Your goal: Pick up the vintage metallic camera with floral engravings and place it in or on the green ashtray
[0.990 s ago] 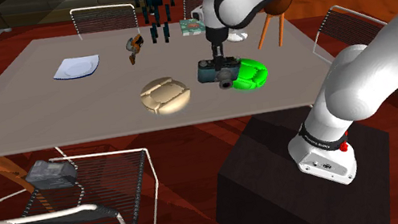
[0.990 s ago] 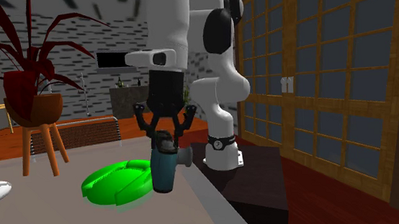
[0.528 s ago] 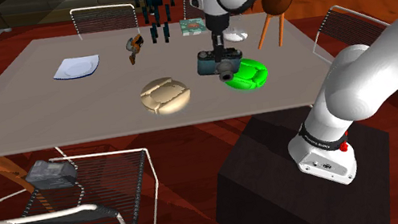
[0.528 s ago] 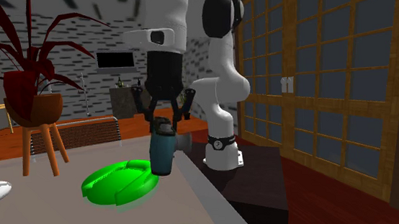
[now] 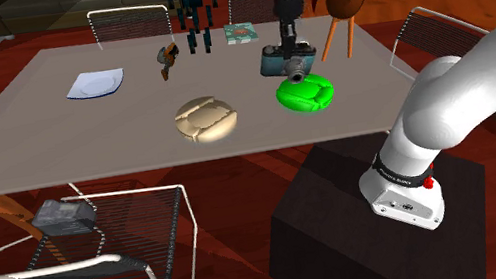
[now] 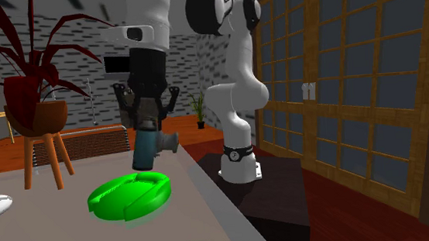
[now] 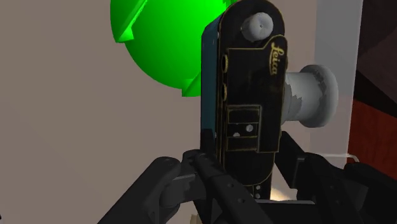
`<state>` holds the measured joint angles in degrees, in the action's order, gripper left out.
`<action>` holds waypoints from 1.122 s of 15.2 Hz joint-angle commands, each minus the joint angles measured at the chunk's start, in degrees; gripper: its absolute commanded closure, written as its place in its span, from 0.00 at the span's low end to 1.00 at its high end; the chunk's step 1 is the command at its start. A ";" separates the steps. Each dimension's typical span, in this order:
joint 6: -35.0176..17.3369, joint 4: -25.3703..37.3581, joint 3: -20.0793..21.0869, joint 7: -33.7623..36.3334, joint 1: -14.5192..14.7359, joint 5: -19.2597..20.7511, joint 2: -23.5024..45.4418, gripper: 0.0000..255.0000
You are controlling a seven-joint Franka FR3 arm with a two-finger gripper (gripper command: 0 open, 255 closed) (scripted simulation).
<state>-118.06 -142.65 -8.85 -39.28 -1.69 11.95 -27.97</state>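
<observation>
My gripper (image 5: 289, 44) is shut on the camera (image 5: 287, 62), a teal and black body with a grey lens. It hangs in the air just above the green ashtray (image 5: 307, 93), which lies on the table near the stand. In the second exterior view the camera (image 6: 146, 148) hangs from the gripper (image 6: 148, 122) over the far part of the ashtray (image 6: 128, 196), lens pointing to that view's right. In the wrist view the fingers (image 7: 210, 175) clasp the black camera (image 7: 245, 95), with the ashtray (image 7: 162, 41) to its upper left on the table.
A beige round dish (image 5: 206, 118), a white plate (image 5: 93, 84), a small brown figure (image 5: 168, 60), a dark blue rack (image 5: 193, 12) and a patterned box (image 5: 240, 32) share the grey table (image 5: 53, 132). Wire chairs (image 5: 102, 256) ring it. A potted plant on a stool (image 6: 38, 113) stands behind.
The gripper has lifted the camera and carried it toward the shoulder view's upper right, from beside the ashtray's edge to above it. The arm has swung along with it.
</observation>
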 commanded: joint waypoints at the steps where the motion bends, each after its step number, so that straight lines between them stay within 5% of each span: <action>1: 0.61 0.62 -2.13 -2.99 -1.26 0.91 -0.48 1.00; 9: 2.08 6.39 -10.42 -14.20 -5.04 3.17 1.97 1.00; 17: -4.50 1.68 -11.36 -13.66 -5.25 3.81 3.86 1.00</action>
<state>-121.67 -140.46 -20.13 -53.06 -6.95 15.71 -24.42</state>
